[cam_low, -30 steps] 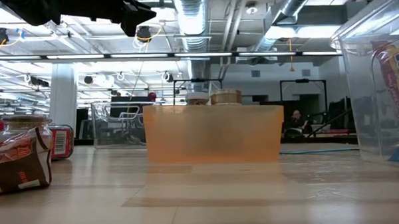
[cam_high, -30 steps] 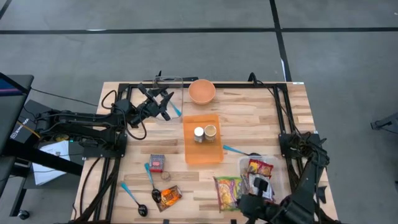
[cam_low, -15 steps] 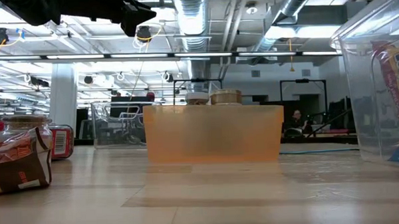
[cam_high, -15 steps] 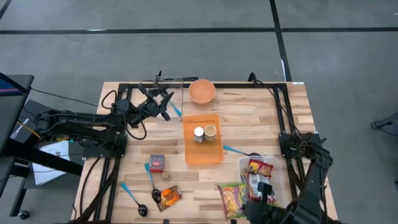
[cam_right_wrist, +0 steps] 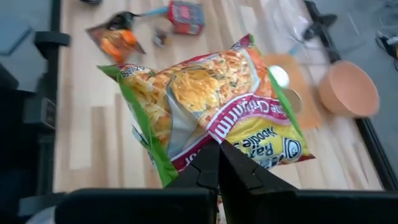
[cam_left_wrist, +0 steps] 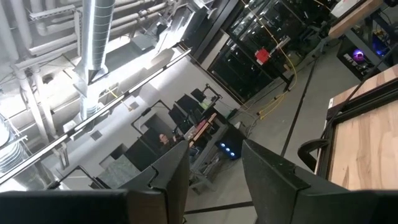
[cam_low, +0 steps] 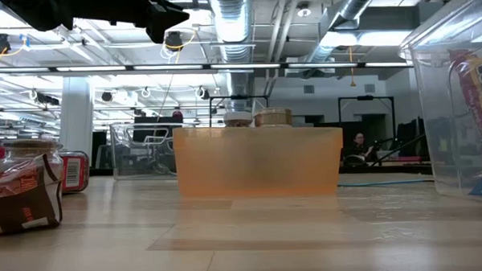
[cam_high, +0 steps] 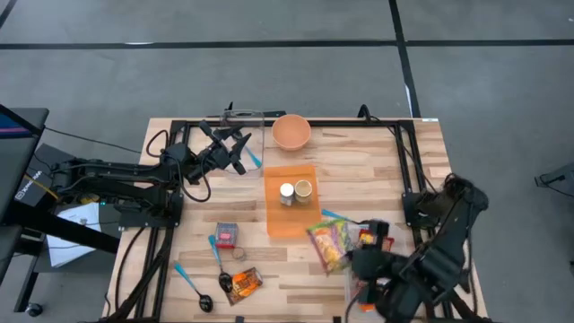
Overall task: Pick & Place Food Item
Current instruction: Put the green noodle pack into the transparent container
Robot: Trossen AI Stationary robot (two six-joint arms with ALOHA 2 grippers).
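Right gripper pinches the noodle packet by one edge, airborne beside the orange tray. That thin grip could let it slide free. Left gripper, part-open and empty, waits far off.

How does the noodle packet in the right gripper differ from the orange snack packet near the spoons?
The noodle packet is held by its edge in the shut right gripper, beside the orange tray; the orange snack packet lies loose on the table by the black spoon. The noodle packet is green, yellow and red, and larger; the snack packet is mostly orange and dark, and smaller. Both are flat sealed food packets.
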